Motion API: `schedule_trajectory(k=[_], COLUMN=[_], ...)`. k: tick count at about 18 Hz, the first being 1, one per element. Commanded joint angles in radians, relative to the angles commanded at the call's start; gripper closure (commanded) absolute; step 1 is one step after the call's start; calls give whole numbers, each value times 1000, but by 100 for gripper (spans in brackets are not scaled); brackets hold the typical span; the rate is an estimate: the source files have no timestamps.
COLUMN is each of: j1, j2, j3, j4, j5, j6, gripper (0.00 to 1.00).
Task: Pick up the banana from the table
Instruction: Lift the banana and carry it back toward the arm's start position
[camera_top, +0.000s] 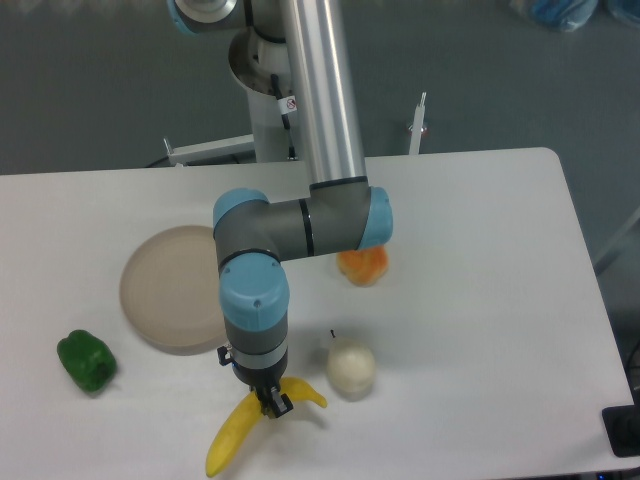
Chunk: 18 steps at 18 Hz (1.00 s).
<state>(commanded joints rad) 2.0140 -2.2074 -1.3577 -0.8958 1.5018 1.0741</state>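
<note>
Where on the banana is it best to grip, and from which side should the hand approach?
Probably at the middle of the banana, from straight above. It is held just above the table, curved, and the bend is roughly its balance point. The hand is already there, fingers across its narrow width. The pear sits beside the right tip, apart from it.

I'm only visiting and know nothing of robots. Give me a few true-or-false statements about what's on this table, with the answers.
1. The pincer is down at the banana. True.
2. The green pepper lies on the plate. False: it lies on the table, left of the plate.
3. The pear sits right of the banana. True.
4. The orange fruit touches the pear. False: they are apart.
5. The plate holds fruit. False: nothing is seen on it.
</note>
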Motion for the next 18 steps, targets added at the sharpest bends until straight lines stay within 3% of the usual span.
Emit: schedule_trajectory(k=[5, 12, 14, 18], j1=[98, 271, 304, 368], j2=[46, 63, 46, 15], j3=[12, 28, 55, 89], j4=[-20, -178, -283, -316], j5=[-29, -63, -39, 6], j6=[-71, -45, 74, 183], gripper=[100, 100, 100, 100])
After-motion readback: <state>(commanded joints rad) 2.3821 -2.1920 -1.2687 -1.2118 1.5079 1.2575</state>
